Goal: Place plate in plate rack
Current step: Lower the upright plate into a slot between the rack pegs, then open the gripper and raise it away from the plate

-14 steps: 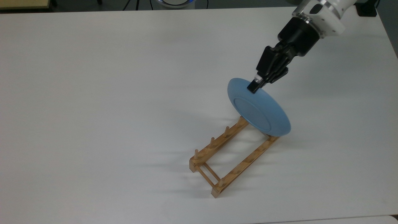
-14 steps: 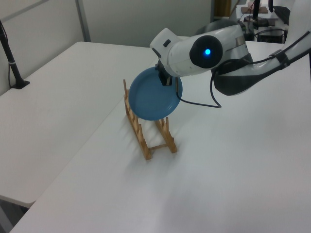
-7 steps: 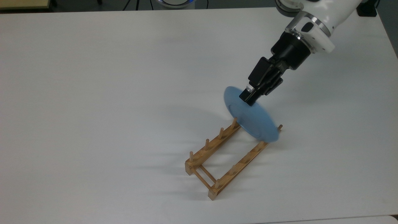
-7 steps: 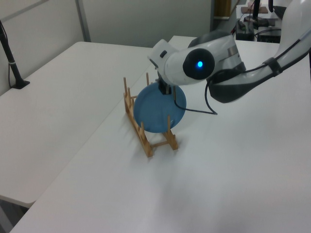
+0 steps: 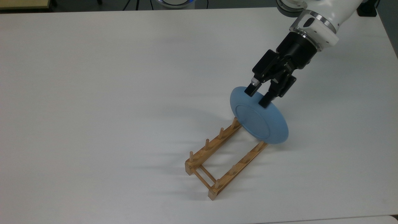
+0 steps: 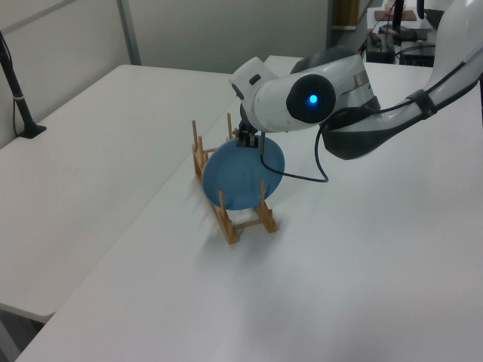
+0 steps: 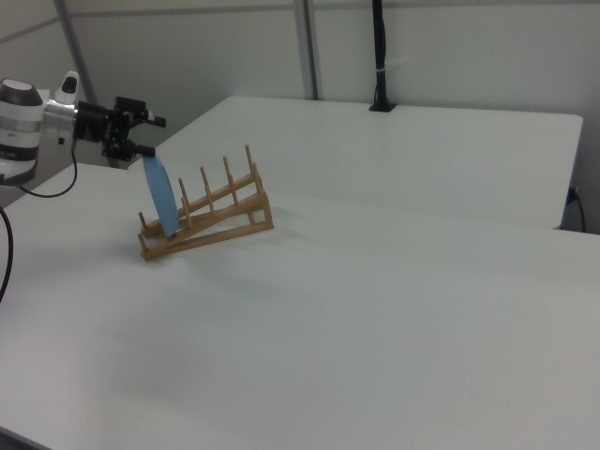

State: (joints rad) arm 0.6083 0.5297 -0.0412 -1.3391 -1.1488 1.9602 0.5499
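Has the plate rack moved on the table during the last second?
Yes. In the top view, the plate rack slid slightly toward the top view's left and lower edge across the table.

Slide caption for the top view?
Open gripper at the rim of the blue plate standing on edge in the wooden plate rack.

we see plate [image 5: 259,119]: light-blue, on edge, tilted | in plate rack [image 5: 224,161]: light wood, end slot

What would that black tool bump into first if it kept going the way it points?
Most likely the blue plate: the tool hangs open over its top rim, both fingers on the same side. Beyond it stands the wooden plate rack, though depth is hard to judge.
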